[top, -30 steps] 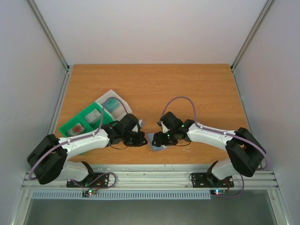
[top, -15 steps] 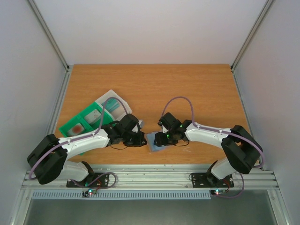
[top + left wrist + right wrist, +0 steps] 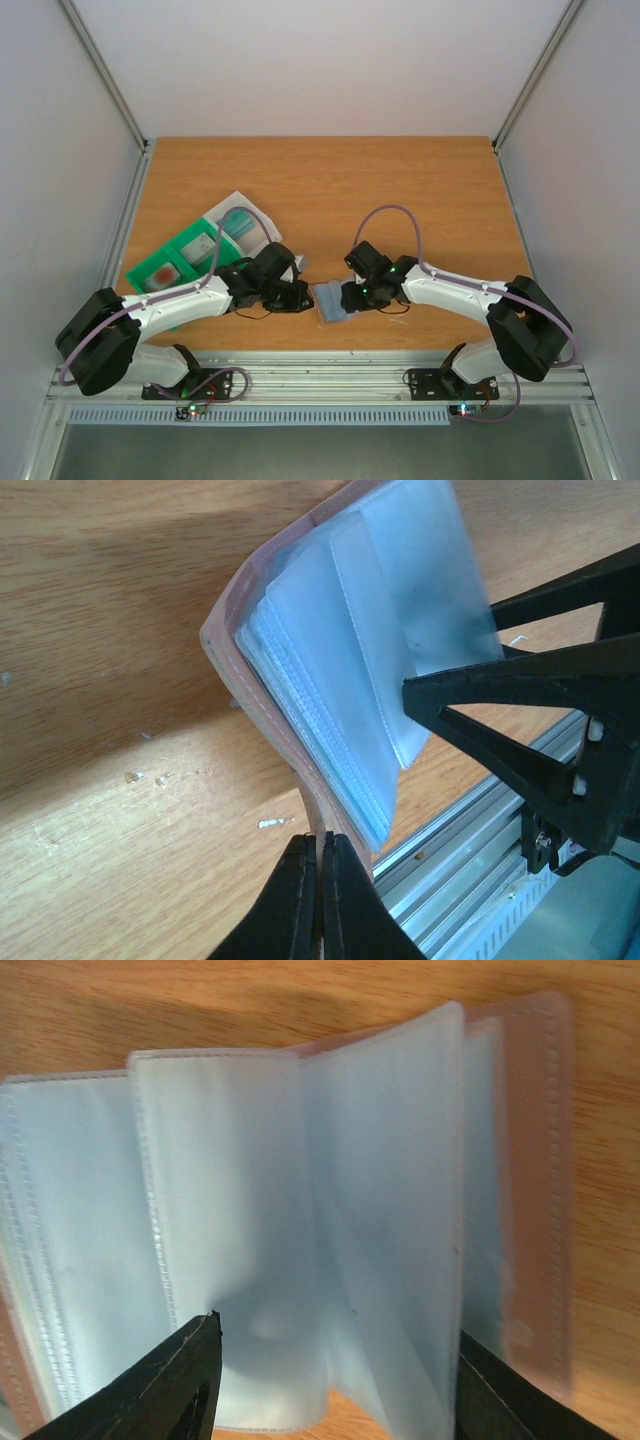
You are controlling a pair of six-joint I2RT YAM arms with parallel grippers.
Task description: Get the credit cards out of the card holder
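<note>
My left gripper (image 3: 318, 842) is clenched on the holder's (image 3: 225, 650) cover edge. Right gripper (image 3: 335, 1338) spread, sleeves (image 3: 250, 1210) fanned straight ahead between its jaws; right arm nearer them.

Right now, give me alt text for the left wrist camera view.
The left gripper is pinched shut on the pinkish cover edge of the card holder, whose clear sleeves fan open above a wooden table. The right gripper reaches in from the right, open around the sleeves.
</note>
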